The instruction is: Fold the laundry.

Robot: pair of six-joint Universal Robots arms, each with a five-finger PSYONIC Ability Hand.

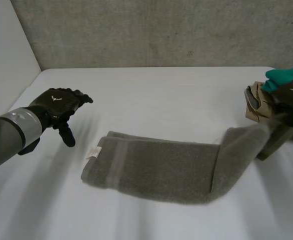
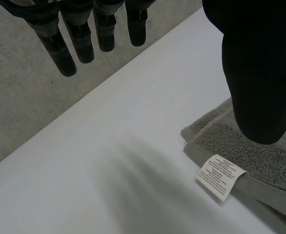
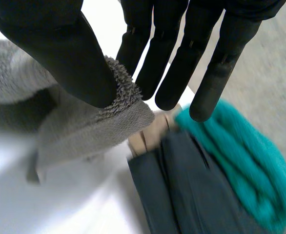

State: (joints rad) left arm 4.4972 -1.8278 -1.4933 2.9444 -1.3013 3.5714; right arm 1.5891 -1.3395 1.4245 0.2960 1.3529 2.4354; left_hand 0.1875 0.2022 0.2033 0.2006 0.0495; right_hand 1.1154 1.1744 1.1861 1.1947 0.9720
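Head view. The towel [image 1: 156, 167] lies folded in a long strip across the near middle of the table [image 1: 161, 95]. A white label [image 1: 93, 152] is at its left end. Its right end is up off the table, at the right hand [image 1: 290, 97] by the right edge. Just behind that hand sits a pile [image 1: 259, 105] of folded clothes. The left hand [image 1: 61, 106] hovers left of the towel, apart from it, fingers straight and spread, holding nothing. The table is white. A grey concrete wall [image 1: 161, 30] closes the far side and a white panel [image 1: 6, 45] stands at the left.

Left wrist view. The fingers [image 2: 65, 53] are straight and apart. The thumb hangs above the towel's corner, not touching it. The label juts from the towel's edge onto the table.

Right wrist view. The thumb [image 3: 60, 53] pinches the towel's end against a finger; the other fingers are straight. Beyond the fingertips lie a teal cloth [image 3: 245, 165] and a dark cloth [image 3: 182, 190]. A tan cloth [image 3: 150, 134] lies just beside the towel's end.
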